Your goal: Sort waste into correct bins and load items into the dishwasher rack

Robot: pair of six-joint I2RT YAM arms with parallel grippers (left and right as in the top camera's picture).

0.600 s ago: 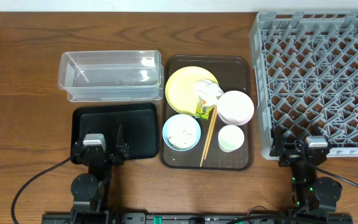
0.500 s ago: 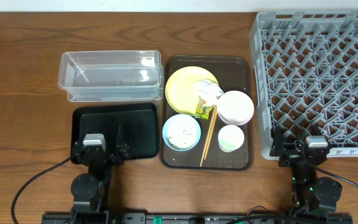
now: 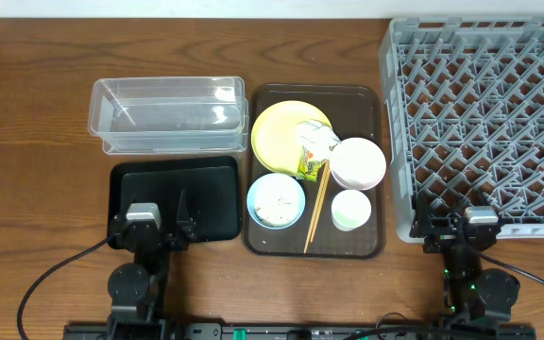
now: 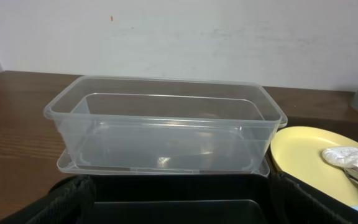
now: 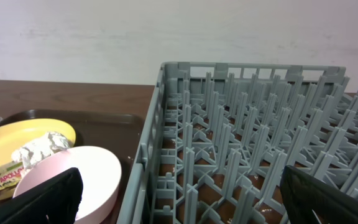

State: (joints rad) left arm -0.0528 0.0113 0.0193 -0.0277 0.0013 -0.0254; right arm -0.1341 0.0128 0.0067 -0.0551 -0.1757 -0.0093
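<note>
On the dark brown serving tray lie a yellow plate, a crumpled white napkin over a green-yellow wrapper, a pinkish-white bowl, a light blue bowl with rice scraps, a small white cup and wooden chopsticks. The clear tub stands behind the black tray. The grey rack is at the right. My left gripper is open and empty over the black tray's front edge. My right gripper is open and empty at the rack's front edge.
The clear tub and part of the yellow plate show in the left wrist view. The right wrist view shows the rack's lattice and the pinkish-white bowl. Cables run along the table's front edge.
</note>
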